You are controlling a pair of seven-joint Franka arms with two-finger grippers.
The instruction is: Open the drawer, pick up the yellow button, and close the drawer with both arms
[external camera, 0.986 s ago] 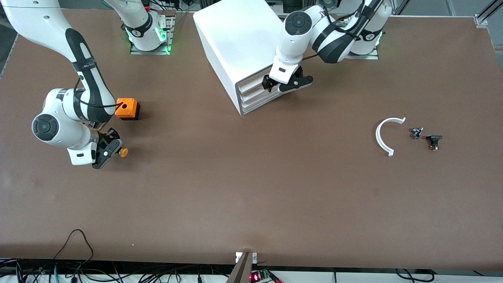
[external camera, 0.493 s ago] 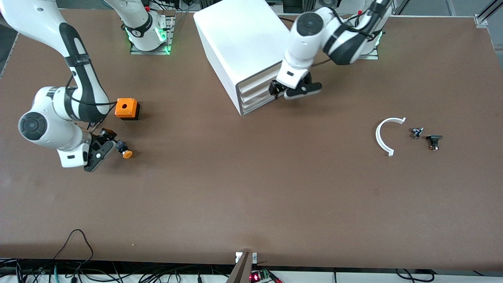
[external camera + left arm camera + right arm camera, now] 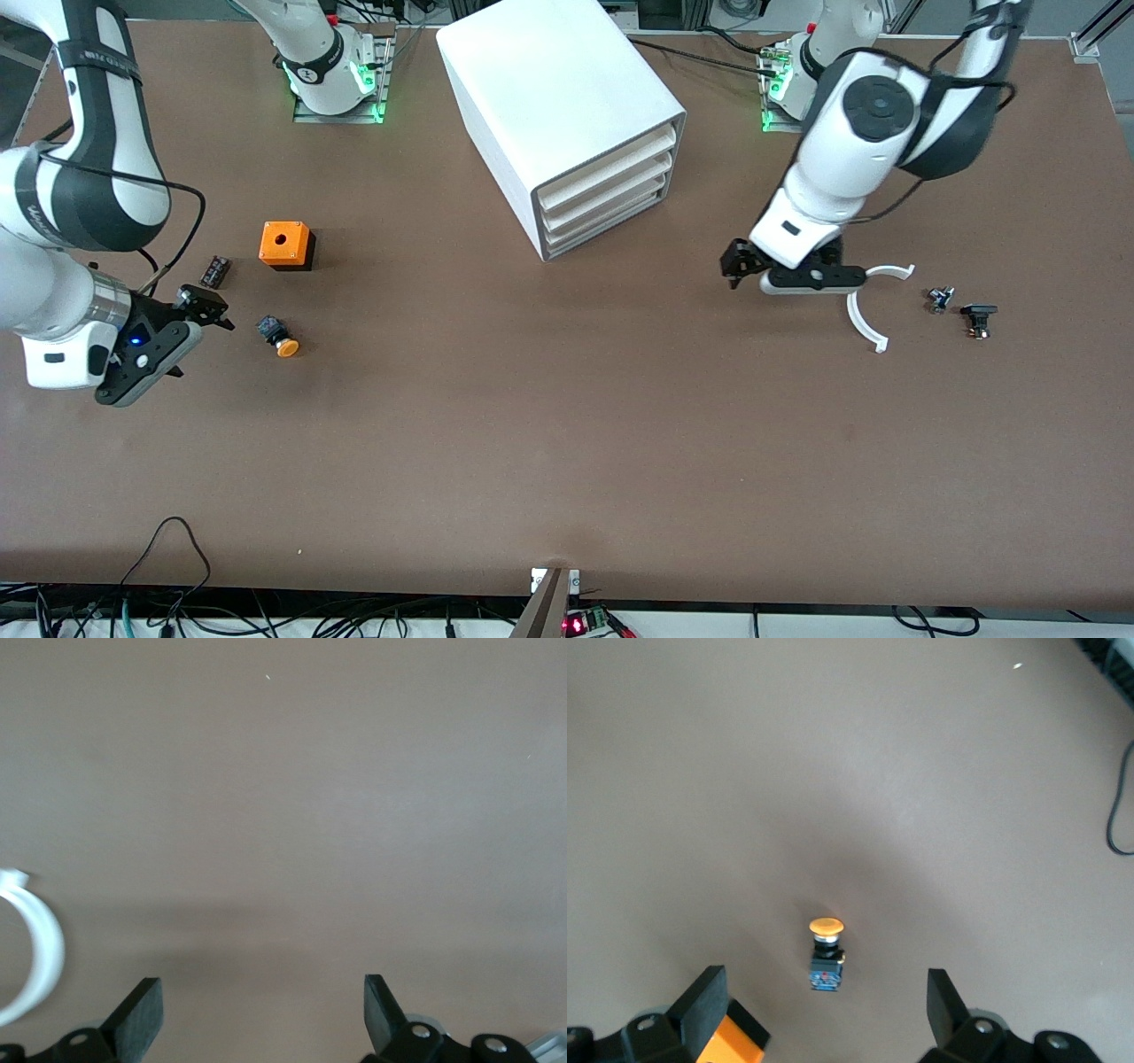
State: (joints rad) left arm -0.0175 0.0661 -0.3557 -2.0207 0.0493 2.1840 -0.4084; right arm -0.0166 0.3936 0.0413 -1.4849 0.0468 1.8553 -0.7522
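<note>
You have the small push button with its round orange cap and black body (image 3: pixel 278 338) lying on its side on the brown table (image 3: pixel 549 425), toward the right arm's end, nearer to the front camera than the orange cube with a hole in its top (image 3: pixel 285 245). In the right wrist view the button (image 3: pixel 825 953) sits free on the table, touching nothing.

The right arm's black two-finger gripper (image 3: pixel 193 321) hangs just beside the button, apart from it, jaws spread wide and empty — the right wrist view shows both fingers (image 3: pixel 702 997) well separated. A small dark part (image 3: pixel 215 270) lies on the table near that gripper.

The wide shallow white plastic top drawer (image 3: pixel 609 165) is pushed in flush with the three below it in the large white box cabinet (image 3: pixel 549 97).

The left arm's gripper (image 3: pixel 791 273) is over the table beside the thin white plastic arc (image 3: pixel 864 310), jaws wide and empty. Its fingers (image 3: pixel 142 1014) stand far apart over bare table, the arc (image 3: pixel 37 961) at the edge of that view. Two small black parts (image 3: pixel 961 310) lie toward the left arm's end.
</note>
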